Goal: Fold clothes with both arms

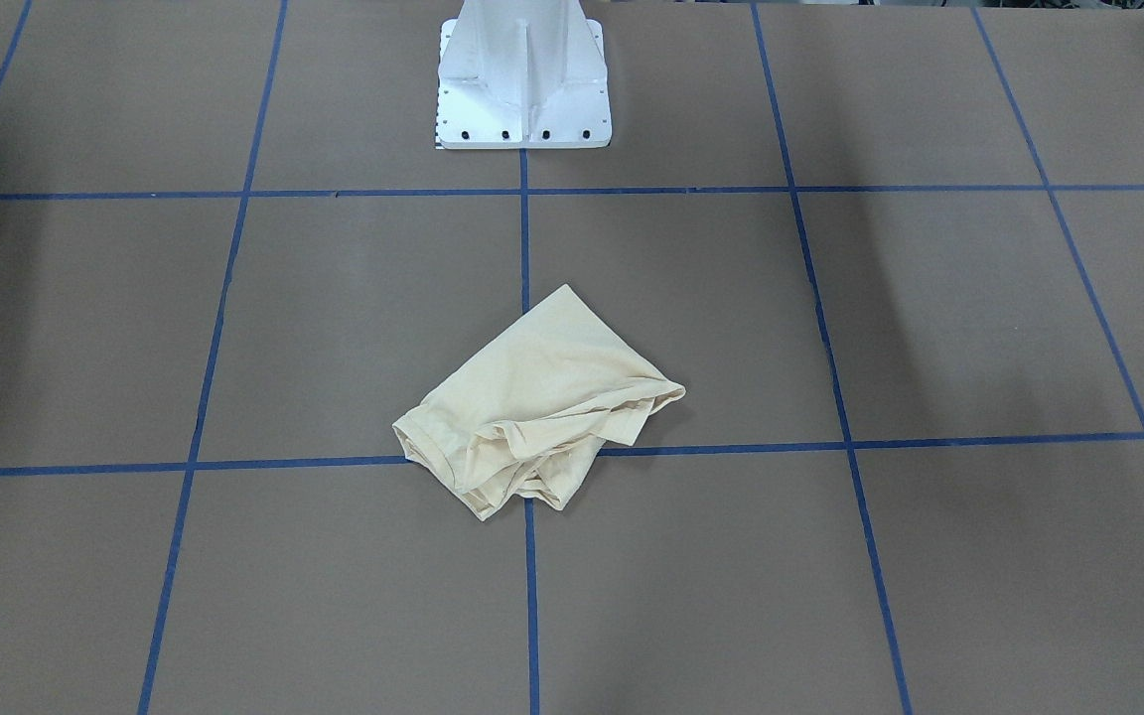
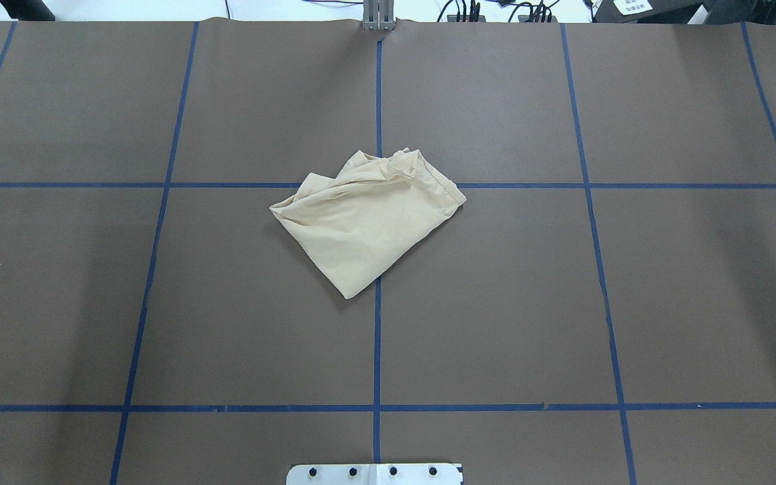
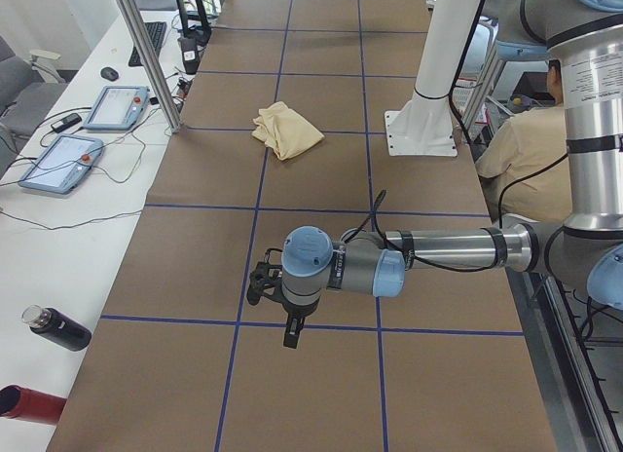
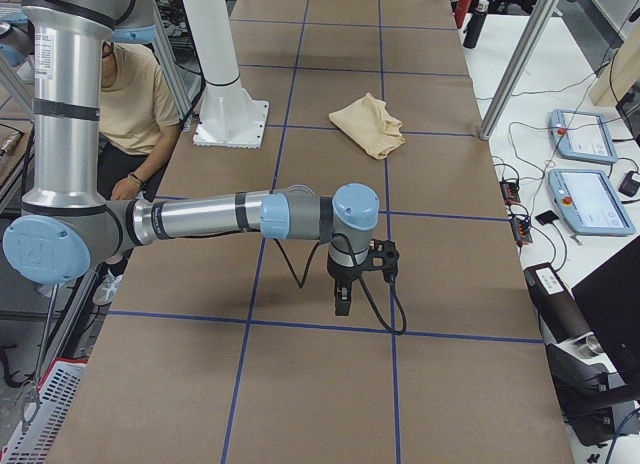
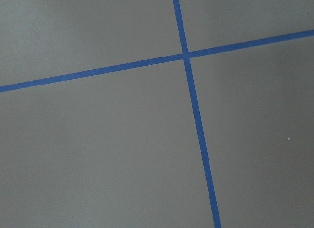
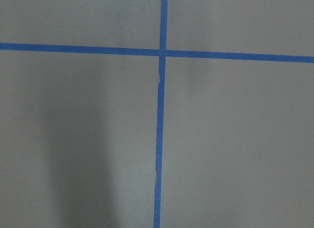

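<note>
The pale cream-yellow shirt (image 1: 532, 407) lies crumpled in a loose bundle at the middle of the brown table, across a crossing of blue tape lines. It also shows in the overhead view (image 2: 368, 222) and in both side views (image 3: 287, 131) (image 4: 370, 124). No print or label shows. My left gripper (image 3: 290, 333) hangs over bare table far from the shirt, toward the table's left end. My right gripper (image 4: 342, 302) hangs likewise toward the right end. I cannot tell whether either is open or shut. Both wrist views show only table and tape.
The white pedestal base (image 1: 522, 89) stands at the robot's edge of the table (image 2: 374, 473). Teach pendants (image 3: 117, 106) and a black bottle (image 3: 58, 327) lie on the side bench. A seated person (image 4: 130, 94) is behind the pedestal.
</note>
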`<state>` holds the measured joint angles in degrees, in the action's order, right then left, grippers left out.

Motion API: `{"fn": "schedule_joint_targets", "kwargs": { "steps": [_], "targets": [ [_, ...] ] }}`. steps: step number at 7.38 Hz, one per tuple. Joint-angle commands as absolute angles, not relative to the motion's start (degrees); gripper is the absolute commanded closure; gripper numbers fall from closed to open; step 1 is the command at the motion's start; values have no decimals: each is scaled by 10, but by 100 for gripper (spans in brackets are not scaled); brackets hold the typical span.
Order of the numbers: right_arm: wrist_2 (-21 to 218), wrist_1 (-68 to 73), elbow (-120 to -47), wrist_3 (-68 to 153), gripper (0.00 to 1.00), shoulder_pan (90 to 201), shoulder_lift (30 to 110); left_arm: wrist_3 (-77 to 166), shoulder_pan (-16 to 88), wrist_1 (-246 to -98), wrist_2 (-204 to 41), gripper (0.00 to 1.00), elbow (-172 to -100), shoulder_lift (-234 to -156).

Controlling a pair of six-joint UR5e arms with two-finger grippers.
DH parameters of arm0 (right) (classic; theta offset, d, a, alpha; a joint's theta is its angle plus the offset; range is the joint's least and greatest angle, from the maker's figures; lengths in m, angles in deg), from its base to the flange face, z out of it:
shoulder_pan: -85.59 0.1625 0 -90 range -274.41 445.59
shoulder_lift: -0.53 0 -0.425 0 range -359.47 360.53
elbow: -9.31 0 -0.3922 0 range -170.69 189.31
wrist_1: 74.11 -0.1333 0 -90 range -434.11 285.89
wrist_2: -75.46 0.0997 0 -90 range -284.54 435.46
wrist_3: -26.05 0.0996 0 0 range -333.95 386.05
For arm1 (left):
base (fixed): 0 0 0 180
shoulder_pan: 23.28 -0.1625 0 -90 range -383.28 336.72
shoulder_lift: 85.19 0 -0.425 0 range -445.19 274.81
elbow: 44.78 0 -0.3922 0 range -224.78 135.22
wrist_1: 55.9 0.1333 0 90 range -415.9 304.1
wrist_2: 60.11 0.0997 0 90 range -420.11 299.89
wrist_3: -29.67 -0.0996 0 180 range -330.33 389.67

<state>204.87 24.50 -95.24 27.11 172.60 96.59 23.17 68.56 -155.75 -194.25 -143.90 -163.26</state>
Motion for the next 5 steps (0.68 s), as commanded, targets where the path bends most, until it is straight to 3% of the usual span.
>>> {"fn": "schedule_joint_targets", "kwargs": {
  "steps": [1,5],
  "targets": [
    [2048,245,-952,270,0,1726,966,233,686,-1557,-1942,0,-1438,-1632],
    [2048,245,-952,270,0,1725,967,233,686,-1557,-1942,0,-1436,-1633]
  ]
}}
